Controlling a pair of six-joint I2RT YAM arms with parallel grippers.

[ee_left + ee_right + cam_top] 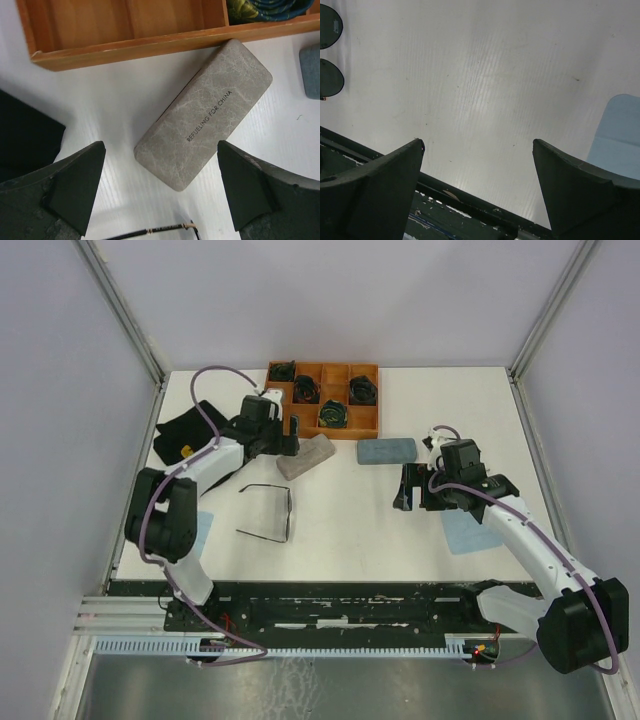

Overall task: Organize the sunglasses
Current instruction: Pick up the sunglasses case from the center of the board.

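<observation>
Hovering above the grey case (205,112), the left gripper (160,146) is being held with jaws spread and empty, seemingly so the case can be straddled. The case's far end is lying against the wooden tray (125,47), so room is being pinched there. The sunglasses (268,515) are lying unfolded on the table (350,520) nearby, with room all round. The right gripper (477,144), likewise spread and empty, is being held beside the blue cloth (617,130).

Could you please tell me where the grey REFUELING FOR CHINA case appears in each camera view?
Top external: the grey case lies tilted left of centre, just in front of the wooden tray.
Left wrist: the grey case fills the centre, lying diagonally below the wooden tray.
Right wrist: not in it.
Shared landmark: the tray's front rim by the case's far end, top and left wrist views only.
</observation>
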